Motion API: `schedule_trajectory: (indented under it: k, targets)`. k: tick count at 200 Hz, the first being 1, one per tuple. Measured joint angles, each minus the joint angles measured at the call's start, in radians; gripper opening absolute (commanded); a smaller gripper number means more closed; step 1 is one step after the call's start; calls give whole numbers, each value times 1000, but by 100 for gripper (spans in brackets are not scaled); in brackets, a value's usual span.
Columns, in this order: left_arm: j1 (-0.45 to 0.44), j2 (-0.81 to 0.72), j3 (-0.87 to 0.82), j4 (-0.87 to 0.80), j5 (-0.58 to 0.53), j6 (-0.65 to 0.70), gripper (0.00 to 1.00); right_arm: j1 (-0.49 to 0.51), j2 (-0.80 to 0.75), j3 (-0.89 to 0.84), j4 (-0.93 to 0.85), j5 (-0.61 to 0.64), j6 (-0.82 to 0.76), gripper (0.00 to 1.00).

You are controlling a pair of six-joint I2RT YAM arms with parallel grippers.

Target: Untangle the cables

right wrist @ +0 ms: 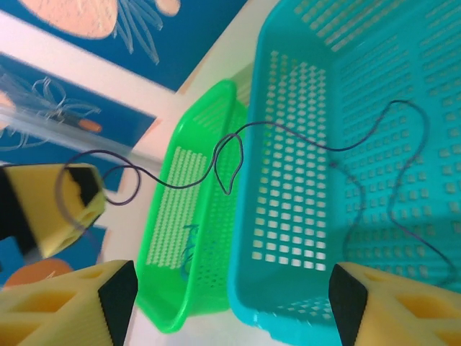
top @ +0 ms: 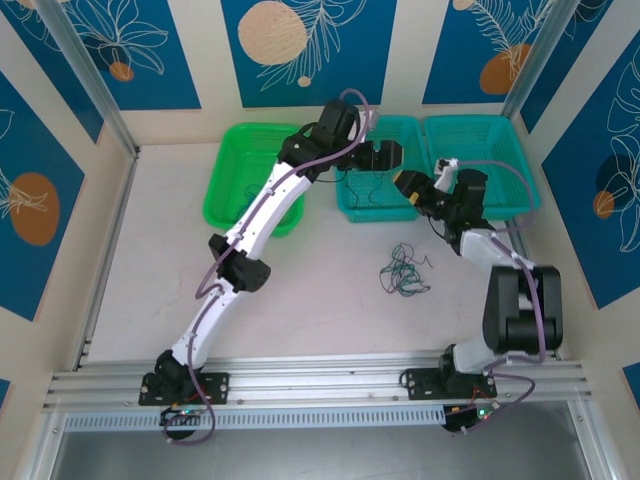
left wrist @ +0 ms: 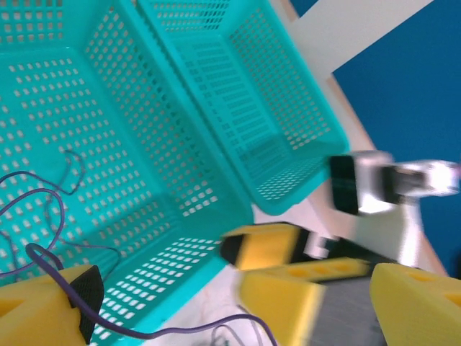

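Well, the left arm stretches long and diagonal from its base at the near-left edge, elbow low over the table, wrist bent so the left claw hangs over the middle basket. Its fingers are spread wide and pinch nothing. A thin dark cable is hooked in a loop round one finger (draped, not squeezed). From there it runs in loose curls past the rim of the green basket and down onto the middle basket's floor.

The right arm is folded tight. It rises from its base, doubles at the elbow near the table's right side, then reaches back left. The right claw sits at the middle basket's near-right corner, just beside the left claw. Its two fingers stand well apart with only basket mesh between them, holding nothing. The right basket lies just behind its wrist.

The other cables are a small dark and green tangle on the bare table, in front of the middle basket and apart from both claws, and another cable lying in the green basket.
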Motion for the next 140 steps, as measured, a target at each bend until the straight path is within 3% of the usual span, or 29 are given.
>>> schedule_trajectory:
  k: [25,71,100,122,140]
  targets:
    - [0,0,9,9,14,-26,95,31,118,93,101,-122,59,92]
    - [6,0,18,19,18,-43,95,75,171,143,203,-216,133,95]
    - [6,0,18,22,18,-44,95,64,211,123,372,-258,265,100]
    - [5,0,18,23,25,-50,95,60,241,121,458,-291,342,100]
    - [6,0,18,25,31,-57,95,71,244,129,469,-308,359,90]
